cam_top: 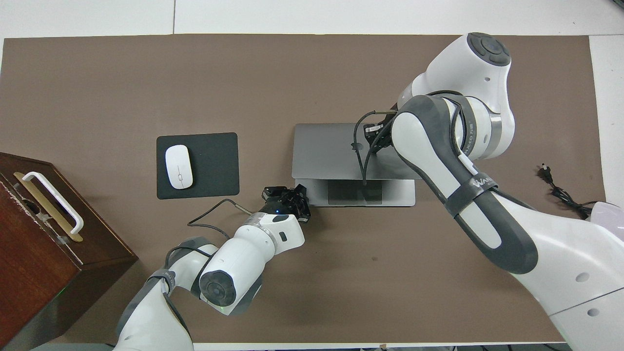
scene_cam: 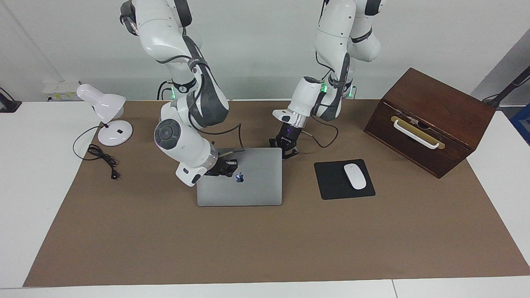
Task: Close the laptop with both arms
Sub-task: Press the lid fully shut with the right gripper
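The laptop (scene_cam: 239,178) sits mid-worktop, beside the black mouse pad (scene_cam: 344,179) on the side toward the right arm's end, its long edges running across the table from one arm's end to the other. Its lid is tipped low over the keyboard, with only a strip of trackpad showing. The right hand (scene_cam: 225,167), fingers shut on nothing, rests on the lid by the logo, so the lid's path looks to be straight down. The left hand (scene_cam: 285,145), also shut and empty, is at the base corner nearest the robots, seemingly steadying it.
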